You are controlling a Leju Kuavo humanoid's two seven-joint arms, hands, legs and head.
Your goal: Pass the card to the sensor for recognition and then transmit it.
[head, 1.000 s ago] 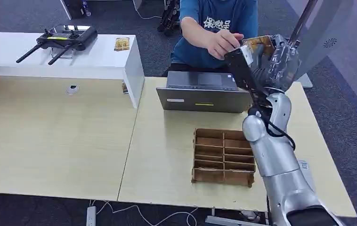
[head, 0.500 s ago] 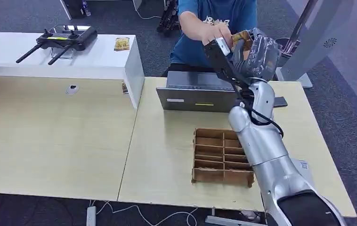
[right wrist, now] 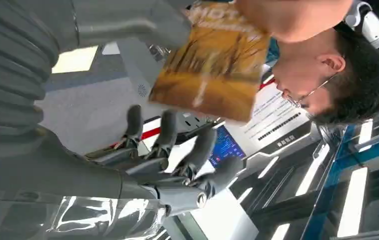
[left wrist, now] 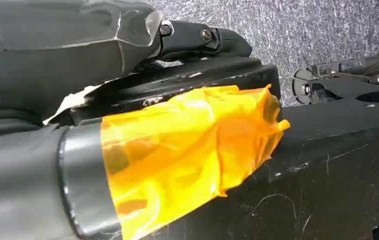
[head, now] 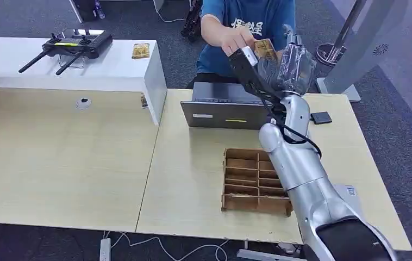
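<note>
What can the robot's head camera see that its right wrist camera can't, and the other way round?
Only the head view shows the grey laptop, the brown cardboard divider box and the black remote controller. Only the right wrist view shows the dark fingers spread out, clear of the orange-yellow picture card, with a blue screen behind them. Both show the card, the person's hand holding it, and the robot's right hand.

We stood in an office-like lab: pale desks point(head: 62, 157), grey carpet point(head: 405, 130), a laptop point(head: 228, 106) and a drone controller point(head: 73, 44).
</note>
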